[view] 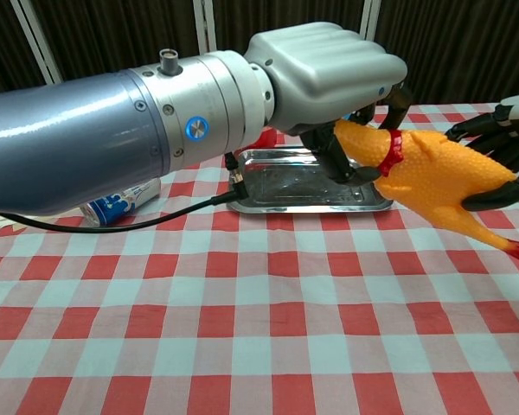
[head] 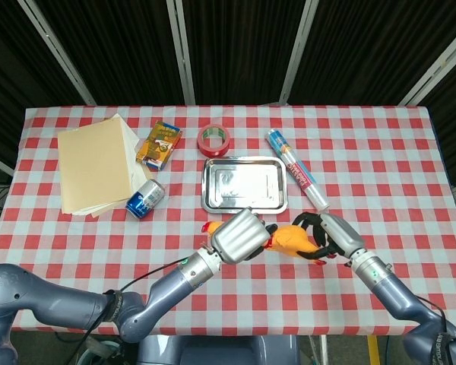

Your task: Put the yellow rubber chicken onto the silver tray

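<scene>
The yellow rubber chicken (head: pixel 290 240) (view: pixel 441 173), with a red collar, hangs in the air just in front of the silver tray (head: pixel 245 185) (view: pixel 285 186), which is bare. My left hand (head: pixel 239 234) (view: pixel 329 73) grips its neck and head from above. My right hand (head: pixel 333 237) (view: pixel 502 147) wraps the chicken's rear body, fingers curled over the top and thumb pressed on the underside. The chicken's feet point right.
A blue can (head: pixel 145 199) lies left of the tray, beside a stack of beige folders (head: pixel 97 163). A small box (head: pixel 158 143) and a red tape roll (head: pixel 214 141) lie behind the tray. A wrapped tube (head: pixel 297 178) lies along its right side.
</scene>
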